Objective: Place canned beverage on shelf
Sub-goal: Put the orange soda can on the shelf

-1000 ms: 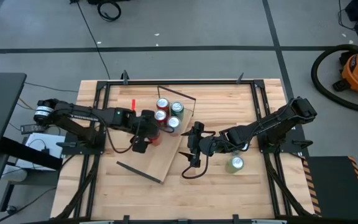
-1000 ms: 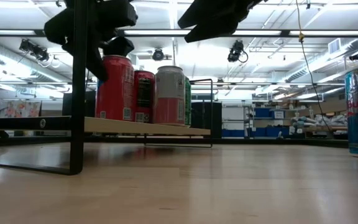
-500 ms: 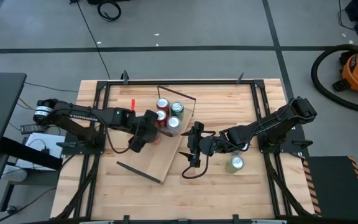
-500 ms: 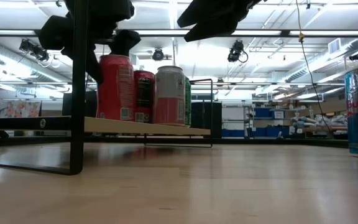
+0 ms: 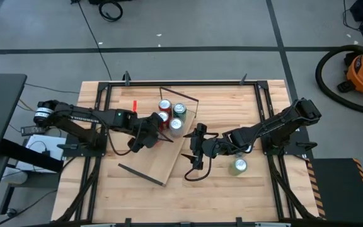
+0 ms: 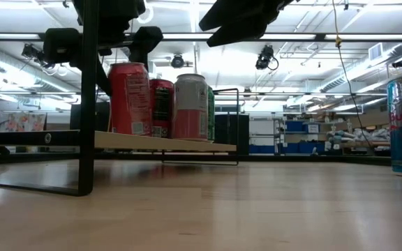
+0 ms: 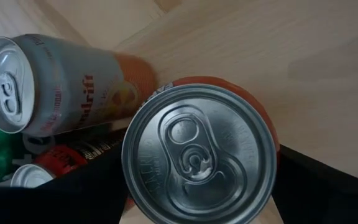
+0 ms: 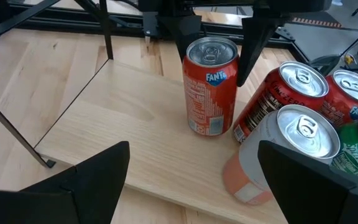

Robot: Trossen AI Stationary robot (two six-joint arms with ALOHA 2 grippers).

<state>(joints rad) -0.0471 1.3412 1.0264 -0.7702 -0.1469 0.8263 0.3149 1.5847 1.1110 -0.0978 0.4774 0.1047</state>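
A red Fanta can (image 8: 211, 87) stands upright on its base on the light-wood shelf (image 8: 123, 130), a little apart from a cluster of other cans. My left gripper (image 8: 216, 62) is open. Its fingers stand on either side of the can's top without holding it, and the can's lid fills the left wrist view (image 7: 197, 155). In the high view my left gripper (image 5: 145, 137) covers most of that can. My right gripper (image 5: 194, 151) is open and empty, just off the shelf's right edge, facing the cans.
Several other cans (image 5: 172, 115) stand on the shelf's far end, beside its wire bracket (image 5: 191, 104). A green can (image 5: 239, 166) stands on the table by the right arm. The shelf's near bracket (image 5: 140, 173) lies toward the table's near edge.
My left gripper has opened and let go of the red can, which stays standing on the shelf. Its fingers are spread wide about the can's top.
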